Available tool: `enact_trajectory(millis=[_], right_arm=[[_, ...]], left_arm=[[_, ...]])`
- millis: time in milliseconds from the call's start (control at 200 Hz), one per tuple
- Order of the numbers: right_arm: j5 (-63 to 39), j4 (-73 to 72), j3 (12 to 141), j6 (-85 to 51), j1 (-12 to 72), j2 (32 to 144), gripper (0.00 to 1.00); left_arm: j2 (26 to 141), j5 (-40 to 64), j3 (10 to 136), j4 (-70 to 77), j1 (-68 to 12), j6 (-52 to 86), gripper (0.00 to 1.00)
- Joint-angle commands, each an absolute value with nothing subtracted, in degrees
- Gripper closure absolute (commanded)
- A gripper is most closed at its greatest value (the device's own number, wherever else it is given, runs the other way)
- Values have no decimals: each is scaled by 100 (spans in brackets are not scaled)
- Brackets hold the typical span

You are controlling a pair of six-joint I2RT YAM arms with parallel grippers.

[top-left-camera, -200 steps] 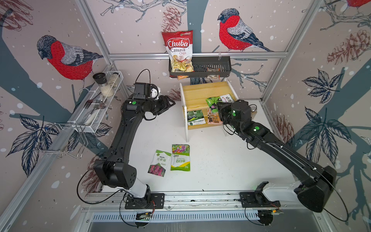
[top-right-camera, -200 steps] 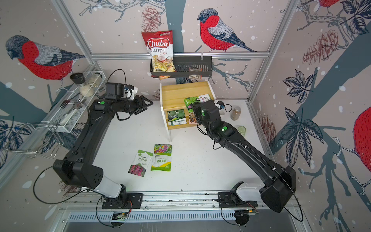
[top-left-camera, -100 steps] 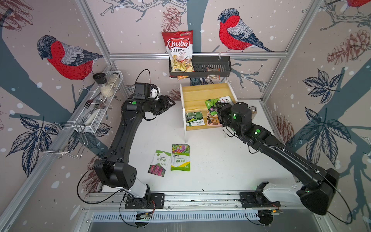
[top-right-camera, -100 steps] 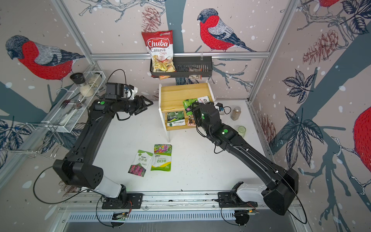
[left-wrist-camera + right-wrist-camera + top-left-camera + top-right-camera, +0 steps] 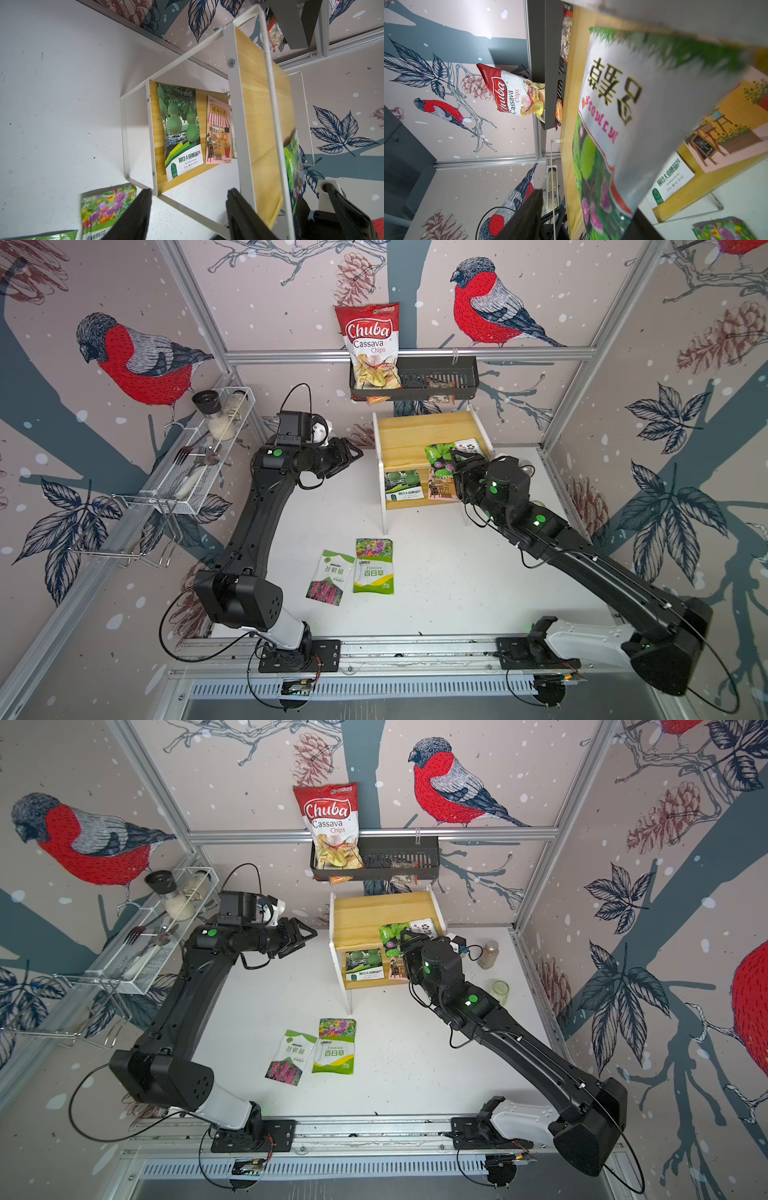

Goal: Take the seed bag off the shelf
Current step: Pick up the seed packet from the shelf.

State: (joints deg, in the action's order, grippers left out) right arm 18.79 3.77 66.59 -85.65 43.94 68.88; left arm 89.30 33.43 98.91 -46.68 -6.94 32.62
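The shelf (image 5: 415, 435) (image 5: 374, 911) stands at the back of the table. A green seed bag (image 5: 439, 456) (image 5: 612, 124) with purple flowers lies on its top board, hanging over the front edge. My right gripper (image 5: 457, 475) (image 5: 587, 202) is at that edge, open, with the bag's end and the board edge between its wide jaws. Part of the bag is white. The lower board holds a gourd bag (image 5: 180, 133) and a pink bag (image 5: 218, 133). My left gripper (image 5: 353, 456) (image 5: 188, 191) hovers open and empty left of the shelf.
Two seed bags (image 5: 330, 583) (image 5: 374, 566) lie flat on the table in front. A black wall basket (image 5: 436, 379) with a chips bag hangs just above the shelf. A wire rack (image 5: 208, 456) is on the left wall. Two jars (image 5: 488, 955) (image 5: 498, 992) stand right of the shelf.
The right gripper's jaws have spread wider and the wrist has edged away from the shelf's top board. The left arm has stayed still.
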Motion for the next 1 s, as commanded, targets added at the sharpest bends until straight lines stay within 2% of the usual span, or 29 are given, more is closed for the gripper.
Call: enact_trajectory(millis=[0,245,435,505,680,790,990], right_arm=[[1975,251,6619,-8621,4414,6838,45],[1976,198,6610,-8645,4473,6829,53],[1951,97,6556,-8661,4474,6860,70],[1941,79,6589,-8638,4474,6872,79],[1954,64,6609,-8610,4465,6847,89],[1943,-29,6584,-8560,4471,6829,99],[1777,-319,6626,-8333,4339,6844,100]], left_arm=[[8939,3420,9896,-4579,-672,3208,38],[8925,3427,9897,-4588,-672,3209,38],[8912,3418,9879,-4590,-677,3206,38],[8899,3411,9879,-4597,-677,3204,38],[8912,3416,9861,-4581,-676,3212,38],[8921,3416,9896,-4585,-679,3210,38],[8930,3410,9945,-4588,-676,3211,38]])
